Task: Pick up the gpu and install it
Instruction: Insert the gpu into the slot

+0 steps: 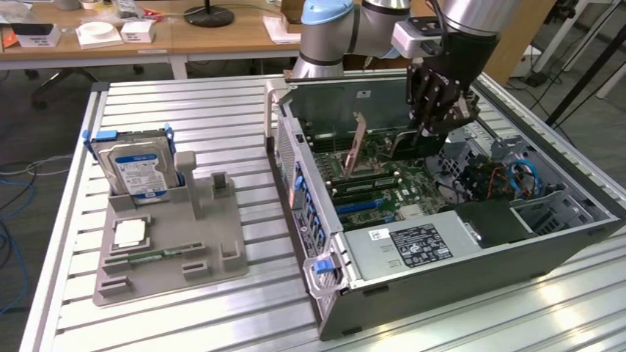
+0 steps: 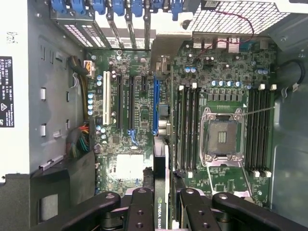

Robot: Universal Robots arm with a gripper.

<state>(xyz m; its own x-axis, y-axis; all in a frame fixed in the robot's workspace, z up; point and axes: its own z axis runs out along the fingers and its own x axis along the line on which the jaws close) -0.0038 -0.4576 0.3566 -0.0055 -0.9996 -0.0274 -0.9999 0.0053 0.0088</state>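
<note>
The gpu [image 2: 161, 211] shows edge-on as a thin dark card with a green label strip, clamped between my gripper's [image 2: 161, 195] black fingers [image 2: 139, 207]. It hangs upright above the motherboard [image 2: 125, 168], in line with the long blue slot [image 2: 155, 106]. I cannot tell whether its lower edge touches the slot. In the exterior view my gripper [image 1: 432, 136] reaches down into the open computer case [image 1: 567, 242], and the gpu [image 1: 391, 147] sits below it over the board.
Memory slots [image 2: 187, 125] and the bare processor socket [image 2: 219, 137] lie beside the blue slot. Cables [image 1: 509, 176] and a power supply [image 1: 415, 246] crowd the case. On the table a grey holder [image 1: 210, 242] carries a hard drive [image 1: 137, 165] and a green memory stick [image 1: 157, 257].
</note>
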